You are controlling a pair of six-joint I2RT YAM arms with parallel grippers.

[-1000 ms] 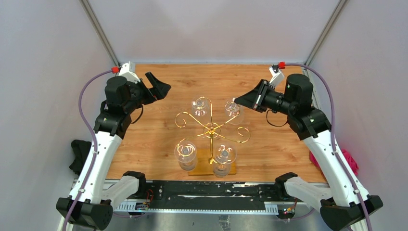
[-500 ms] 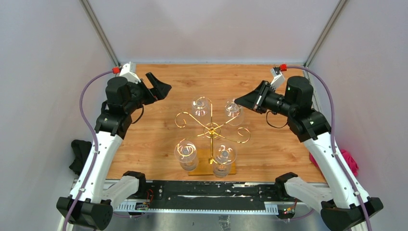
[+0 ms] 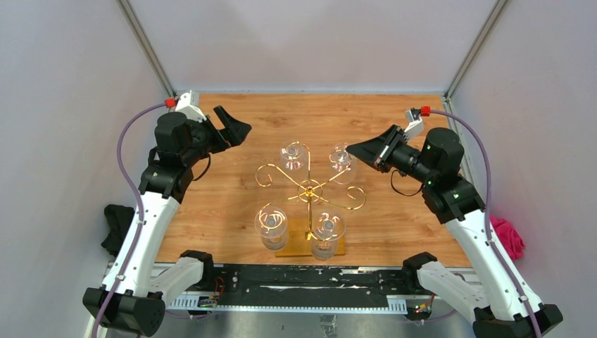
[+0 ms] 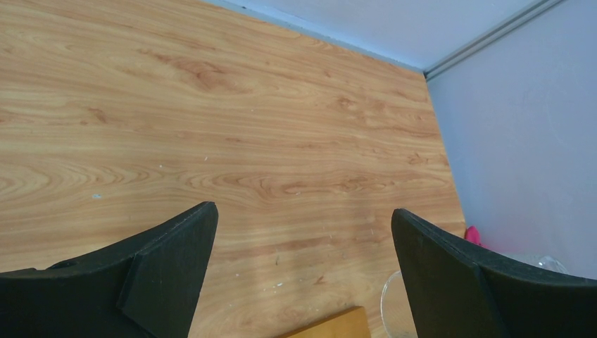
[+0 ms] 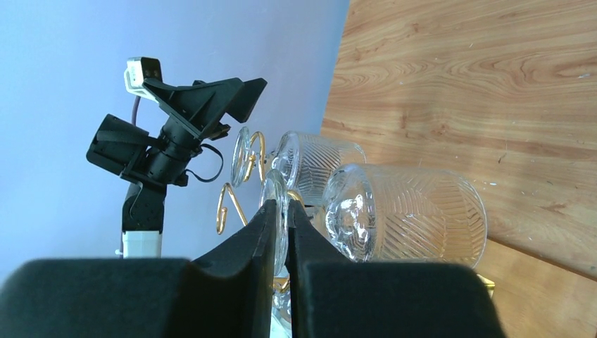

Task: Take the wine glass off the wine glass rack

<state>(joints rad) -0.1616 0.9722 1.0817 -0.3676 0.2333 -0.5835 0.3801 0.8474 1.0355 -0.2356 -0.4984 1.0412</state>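
Right claw (image 3: pixel 350 148) reaches in from the right at the top of the wine glass rack (image 3: pixel 309 189). In the right wrist view its fingers (image 5: pixel 239 260) are nearly pressed together, pinching the thin foot disc of one wine glass (image 5: pixel 408 211). That wine glass (image 3: pixel 341 163) hangs bowl-down on the rack's far right scroll arm, foot on the wire. Three other glasses (image 3: pixel 272 224) hang from other arms: one far left, two near. The rack's wooden base (image 3: pixel 296 248) sits on the surface (image 3: pixel 211 204) near the front edge. Left claw (image 3: pixel 236 121) is held up over the far left of the surface, well apart from the rack, fingers (image 4: pixel 176 246) spread wide, nothing between them. Pink cloth (image 3: pixel 508 234) lies off the surface's right edge.
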